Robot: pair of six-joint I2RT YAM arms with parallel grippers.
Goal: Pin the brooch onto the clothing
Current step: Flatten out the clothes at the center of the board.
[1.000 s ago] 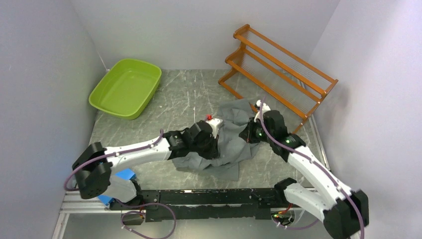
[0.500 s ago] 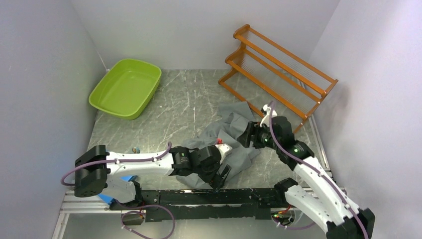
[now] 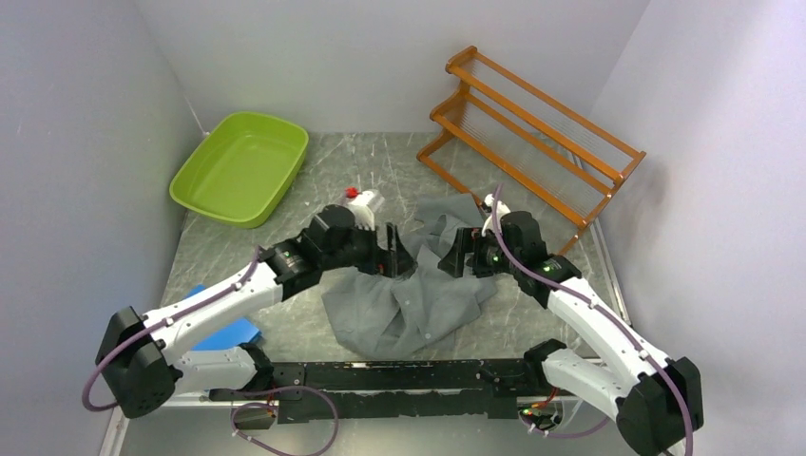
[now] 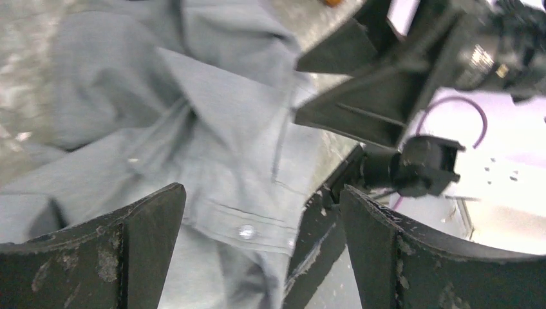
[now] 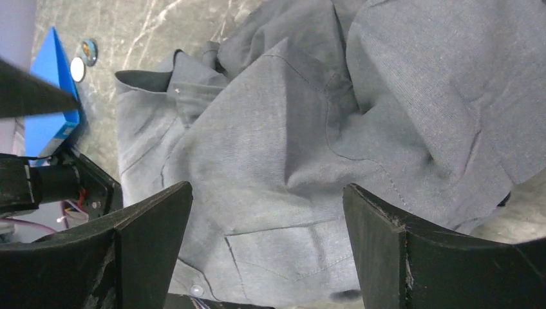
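The grey marbled table [image 3: 352, 171], walled in white on three sides, carried everything. The clothing [image 3: 418, 299] was the largest thing on it, a dark-grey shirt lying rumpled at the middle of the table between the two arms, its hem close to the near rail and its far folds reaching toward the foot of the wooden rack [image 3: 532, 123]. It looked light, limp and prone to bunching or sliding on the smooth top, so a flat pinch on a doubled seam, the collar or the button placket, would likely hold better than a grab at loose cloth. One layer near the chest pocket seemed the soundest place for a pin. The rack crowded the far right corner and the green tray [image 3: 242, 161] the far left, leaving bare table between them and left of the shirt. The left gripper [image 4: 261, 190] hung over the collar and placket, jaws spread wide and gripping nothing. The right gripper [image 5: 267, 188] hung over the pocket area, likewise wide and empty. A blue box [image 5: 51, 96] lay by the near left edge, and just beside it sat two small round discs [image 5: 89, 51], one perhaps the brooch, though too small to tell.
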